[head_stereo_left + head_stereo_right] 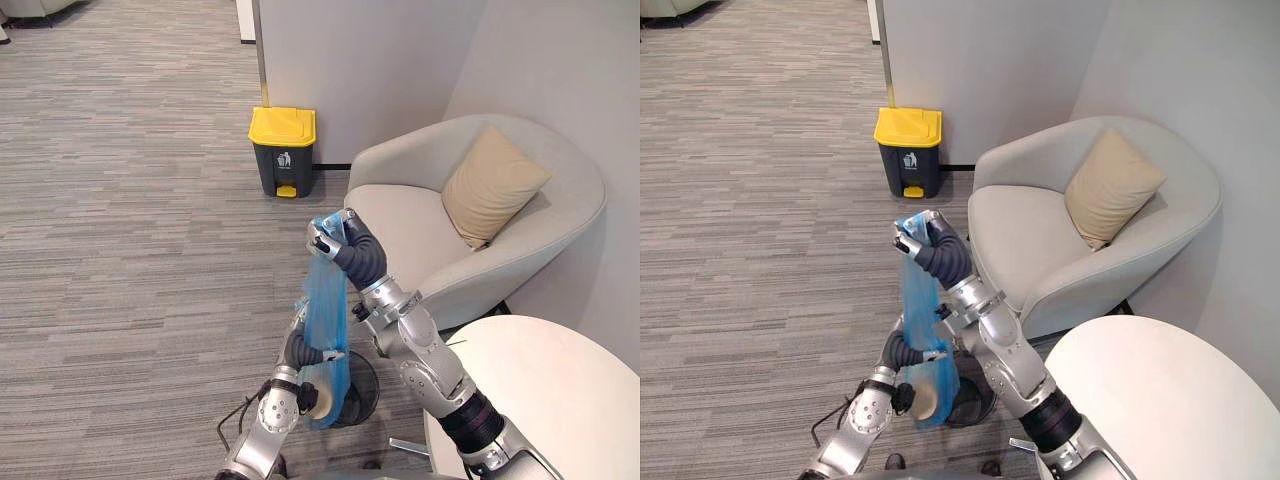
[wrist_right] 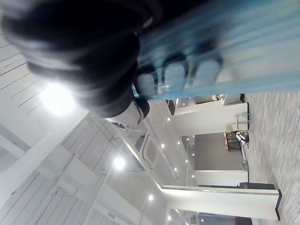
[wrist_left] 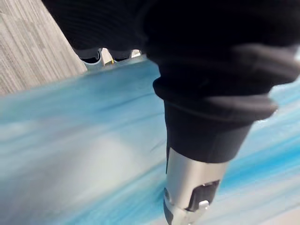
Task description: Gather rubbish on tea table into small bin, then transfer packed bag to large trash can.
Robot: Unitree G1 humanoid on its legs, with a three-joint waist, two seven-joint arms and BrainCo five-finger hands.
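Both arms are gleaming silver-grey under the room lights. The right arm (image 1: 430,365) is showing chunky, rounded metal segments, with a black ribbed band circling it nearer the body. The left arm (image 1: 268,412) is looking slimmer, and a round joint housing with a dark disc is bulging at its side. A dark ribbed cover, soft like a bellows, is wrapping the back and wrist of the right hand (image 1: 338,240) and of the left hand (image 1: 305,352). Silver fingers with dark insets are poking out beyond each cover.
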